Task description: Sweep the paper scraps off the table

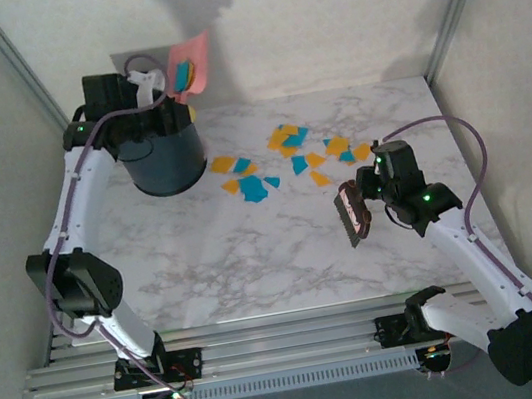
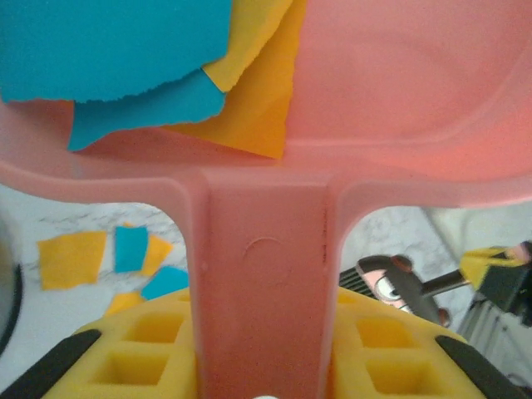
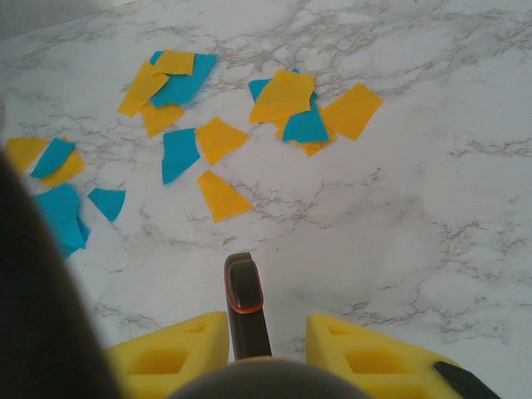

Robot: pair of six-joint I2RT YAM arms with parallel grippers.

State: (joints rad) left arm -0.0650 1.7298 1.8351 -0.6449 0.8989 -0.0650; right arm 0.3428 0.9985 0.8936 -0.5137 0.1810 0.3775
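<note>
Our left gripper (image 2: 264, 341) clenches the pink dustpan (image 2: 391, 91), tipped over the dark bin (image 1: 164, 165) at ten o'clock, presumably to shed its load. Our right gripper (image 3: 266, 328) grasps the brush (image 3: 243, 291), poised because paper scraps (image 1: 284, 140) lie on the table (image 1: 254, 252) at its eleven o'clock.

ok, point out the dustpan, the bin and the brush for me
dustpan (image 2: 266, 274): left wrist view, middle of its pink handle.
bin (image 1: 165, 170): top external view, on its dark side wall.
brush (image 1: 352, 214): top external view, on its head.
</note>
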